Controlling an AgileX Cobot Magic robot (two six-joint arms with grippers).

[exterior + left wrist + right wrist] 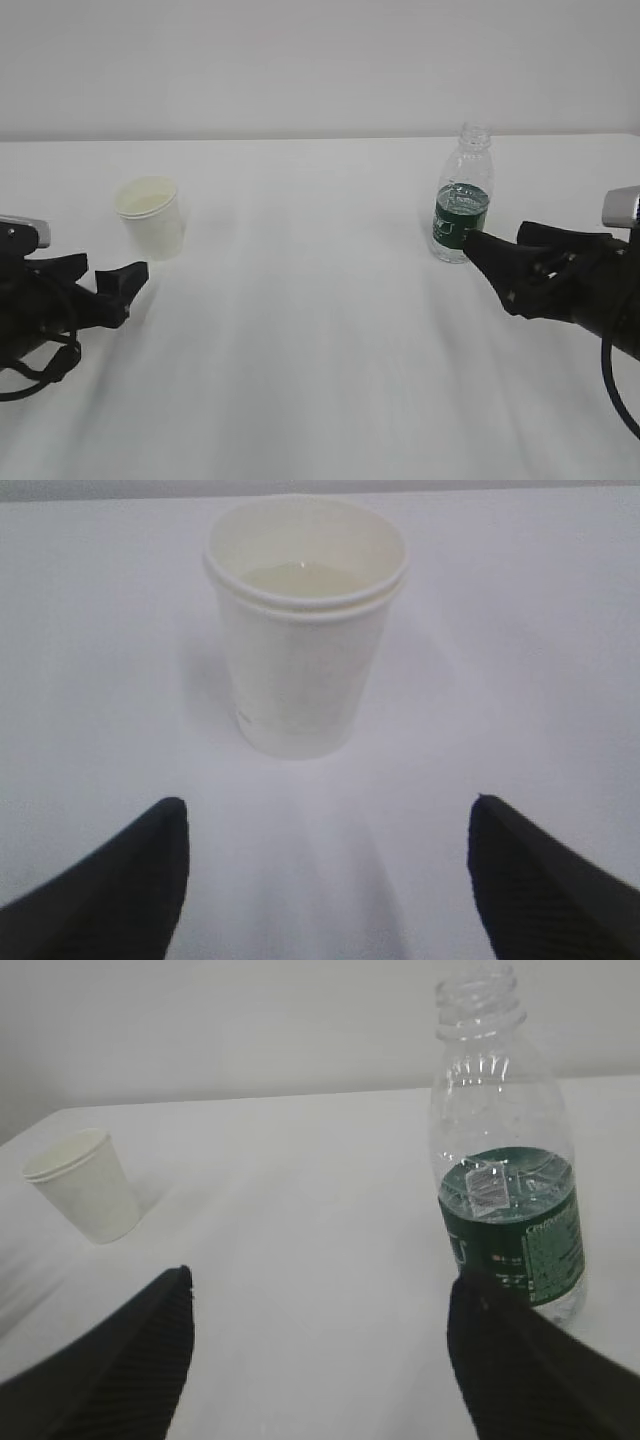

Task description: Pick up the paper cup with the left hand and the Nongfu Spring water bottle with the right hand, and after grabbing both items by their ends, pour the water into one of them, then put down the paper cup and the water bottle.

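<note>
we are at the approach, before either grasp. the paper cup [150, 215] stands upright on the left of the white counter [320, 340], and the left end effector [112, 285] sits low just in front of it, fingers spread wide with nothing between them. in the left wrist view the cup is roughly centred ahead of the two black fingertips [130, 880], clear of both, so we judge a straight push forward would bring the fingers to either side of its wall. it looks like two cups nested, with a double rim line, and something pale shows inside; we cannot tell whether that is liquid or the cup's bottom.

the nongfu spring water bottle [463, 195] stands upright on the right, capless, with water [510, 1175] up to about the top of the green label. the right end effector [480, 250] is also spread open and holds nothing; in the exterior view its tip overlaps the bottle's lower part, but we cannot tell if it touches. in the right wrist view the bottle sits off to the right, near one finger [520, 1360], not between the pair, so we would shift that arm sideways before closing.

we would close gently: a paper cup crushes easily, and an open bottle squeezed hard could spill.
</note>
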